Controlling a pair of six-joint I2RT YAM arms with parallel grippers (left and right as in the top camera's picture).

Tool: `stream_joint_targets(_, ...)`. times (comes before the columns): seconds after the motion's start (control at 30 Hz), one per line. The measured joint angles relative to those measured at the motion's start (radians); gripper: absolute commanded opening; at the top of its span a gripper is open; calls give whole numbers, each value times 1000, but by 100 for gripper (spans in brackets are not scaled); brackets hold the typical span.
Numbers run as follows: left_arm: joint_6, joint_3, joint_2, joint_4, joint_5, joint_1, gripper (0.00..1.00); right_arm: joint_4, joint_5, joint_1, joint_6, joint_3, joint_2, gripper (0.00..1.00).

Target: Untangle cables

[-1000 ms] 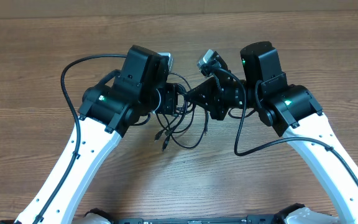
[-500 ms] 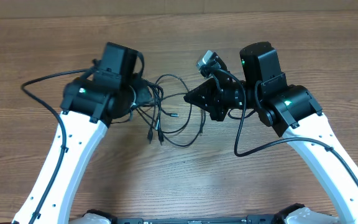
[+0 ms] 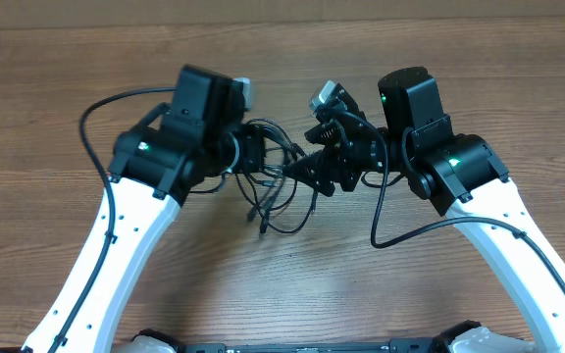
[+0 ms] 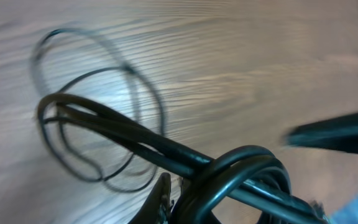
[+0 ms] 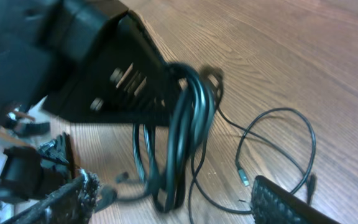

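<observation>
Wood-grain desk is filling the background on every side. Black cables are bunching into a thick knot right at the left gripper, which is pinching one thin cable at most. Thinner loops and small plugs are hanging above the wood just below the left gripper. Facing the left gripper across the bundle, the right gripper is standing with its fingers spread, and the knot appears to be hanging from the left gripper. To do this well, I judge the right gripper should be closing on one single strand near the left gripper, not the whole bunch. It should then be drawing away slowly, so the loops are slipping free rather than cinching.
</observation>
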Motion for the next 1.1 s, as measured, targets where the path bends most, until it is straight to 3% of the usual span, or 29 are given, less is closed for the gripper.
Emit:
stream_joint_targets(0.07, 36, 0, 0, 25, 30, -25, 4, -1, 2, 0, -8, 0, 0, 8)
stream_joint_targets(0.1, 49, 0, 0, 34, 38, -32, 4, -4, 3, 0, -6, 0, 0, 4)
stream_joint_targets(0.23, 23, 0, 0, 45, 21, -47, 4, -16, 21, -3, 4, 0, 0, 4)
stream_joint_targets(0.57, -486, 9, 1, -99, -227, -47, 4, -23, 17, 16, 5, 0, 2, 4)
stream_joint_targets(0.67, -599, 9, 1, -124, -316, 14, 4, -24, 18, 6, 3, 0, 2, 4)
stream_joint_targets(0.8, -663, 9, 1, -127, -357, 39, 4, -24, 18, 5, 2, 0, 2, 5)
stream_joint_targets(0.87, -651, 9, 1, -126, -357, 38, 4, -24, 21, 5, 6, 0, 2, 36)
stream_joint_targets(0.9, -632, 9, 1, -125, -356, 38, 4, -26, 23, 5, 0, 0, 2, 66)
stream_joint_targets(0.93, -603, 9, 1, -122, -356, 38, 4, -27, 24, 5, 1, 0, 2, 74)
stream_joint_targets(1.0, -541, 9, 1, -114, -346, 39, 4, -27, 26, 5, 2, 0, 2, 79)
stream_joint_targets(1.1, -349, 9, 1, -85, -262, 39, 4, -26, 25, 5, -6, 0, 2, 80)
